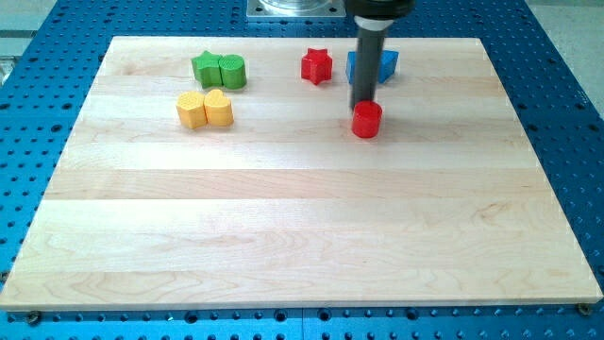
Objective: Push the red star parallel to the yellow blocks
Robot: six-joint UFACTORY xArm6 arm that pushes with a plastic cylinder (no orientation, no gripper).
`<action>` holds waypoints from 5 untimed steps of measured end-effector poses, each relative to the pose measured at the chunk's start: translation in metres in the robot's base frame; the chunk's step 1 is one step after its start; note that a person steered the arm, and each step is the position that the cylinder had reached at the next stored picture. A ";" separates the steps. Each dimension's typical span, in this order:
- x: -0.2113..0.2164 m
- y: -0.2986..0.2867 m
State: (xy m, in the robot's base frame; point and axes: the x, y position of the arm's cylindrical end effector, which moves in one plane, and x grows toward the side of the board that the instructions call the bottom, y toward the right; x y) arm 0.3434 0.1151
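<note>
Wooden surface point(283, 227) lies on a blue perforated base. My tip point(363, 104), a bare rod holding nothing, touches the red cylinder point(367, 120) at its 12 o'clock. The red star point(317, 66) sits at the tip's 10 o'clock, apart; yellow blocks point(205, 109) lie at 9 o'clock.

No text, label, brand, number or sign can be read anywhere in the camera view. The wooden surface point(302, 227) shows only bare grain, and the coloured blocks on it have plain faces without markings. The blue perforated base point(566, 113) around the surface carries only rows of holes, with no lettering.
</note>
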 end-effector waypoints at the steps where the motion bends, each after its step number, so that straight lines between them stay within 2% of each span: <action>1: -0.052 0.133; 2: -0.144 0.173; 3: -0.152 0.139; 4: -0.152 -0.007; 5: -0.150 -0.118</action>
State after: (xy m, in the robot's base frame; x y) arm 0.1936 -0.0029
